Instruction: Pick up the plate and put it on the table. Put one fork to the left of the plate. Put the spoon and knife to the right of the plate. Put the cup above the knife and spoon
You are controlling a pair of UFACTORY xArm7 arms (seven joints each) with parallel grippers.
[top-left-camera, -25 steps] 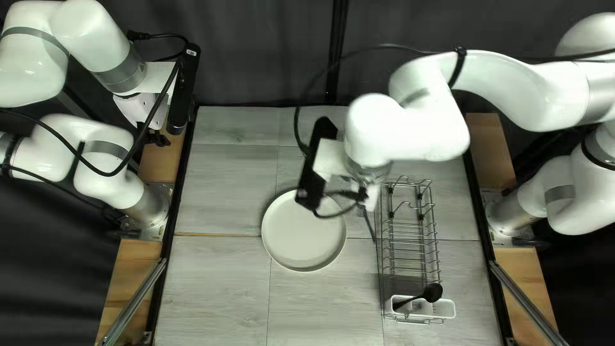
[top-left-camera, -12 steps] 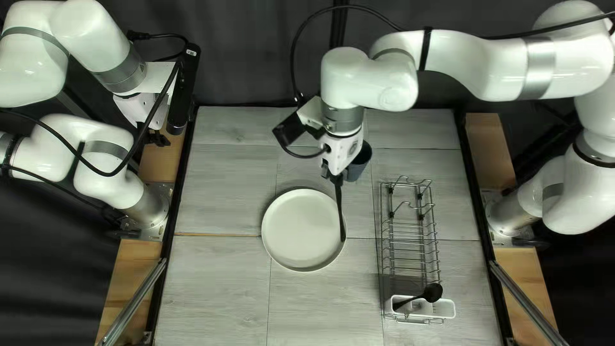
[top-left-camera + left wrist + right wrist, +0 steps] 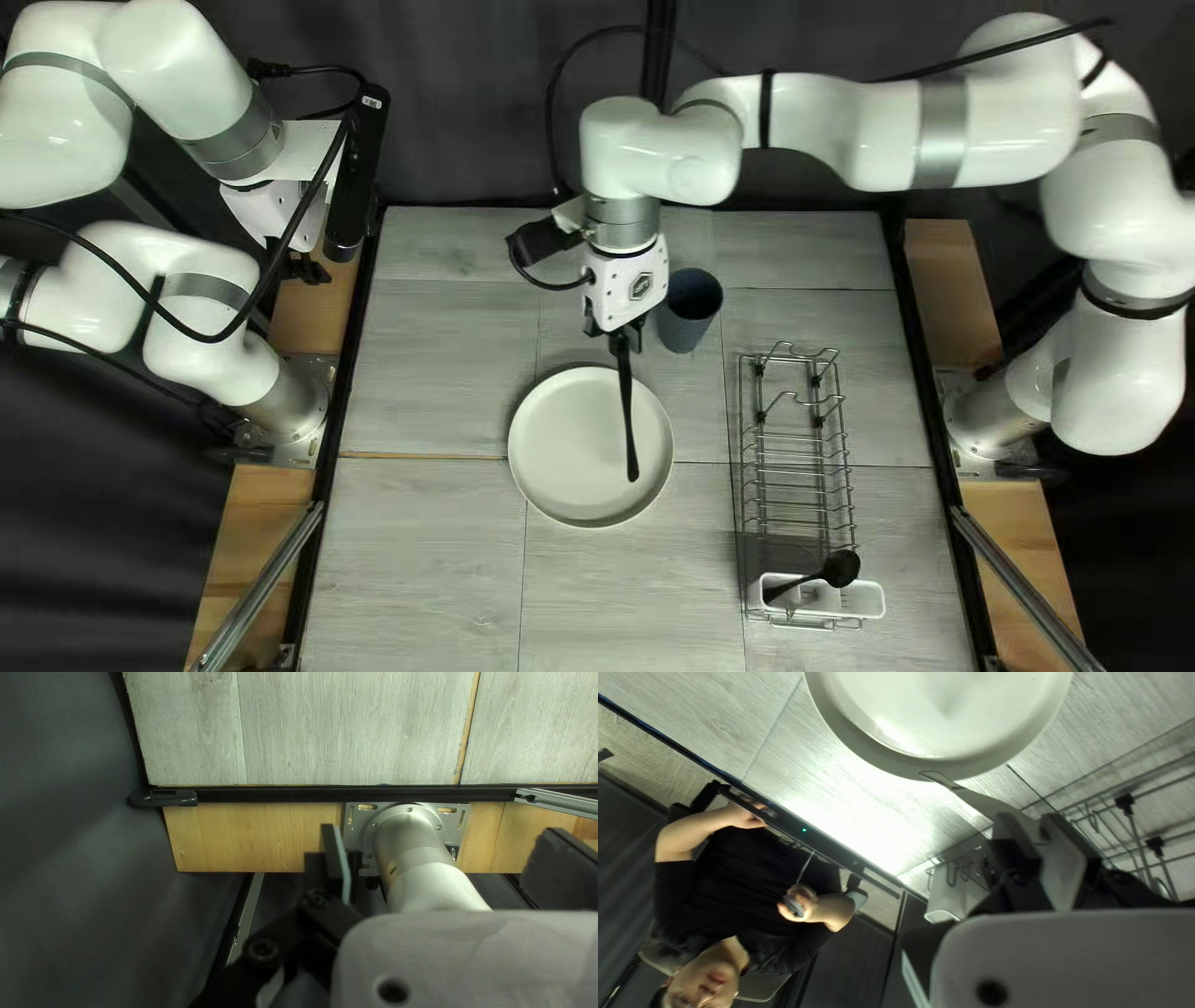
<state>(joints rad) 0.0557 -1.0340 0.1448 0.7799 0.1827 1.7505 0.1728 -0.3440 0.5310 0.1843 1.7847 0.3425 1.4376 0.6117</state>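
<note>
Plate [image 3: 563, 454] and cup [image 3: 692, 299] down, cutlery to come

The plate lies near the middle of the desk [image 3: 423, 560] and the cup stands beyond it and to its right in the top left view, about where the finished setting seems to call for it. The setting looks roughly half complete: no fork shows to the left of the plate, and neither knife nor spoon lies to its right. A black spoon [image 3: 842, 569] rests in the white caddy [image 3: 862, 600] at the near end of the wire rack [image 3: 797, 469], apparently awaiting its turn, while no fork can be made out anywhere.

The right tool [image 3: 1033, 823] is clamped on what looks like the knife [image 3: 980, 801], gripped by one end, with the rest reaching out over the plate; it presumably must swing clear to the plate's right before release. The left tool [image 3: 443, 832], away from the setting beyond the desk's left edge, has its fingers wide apart with nothing gripped between them
</note>
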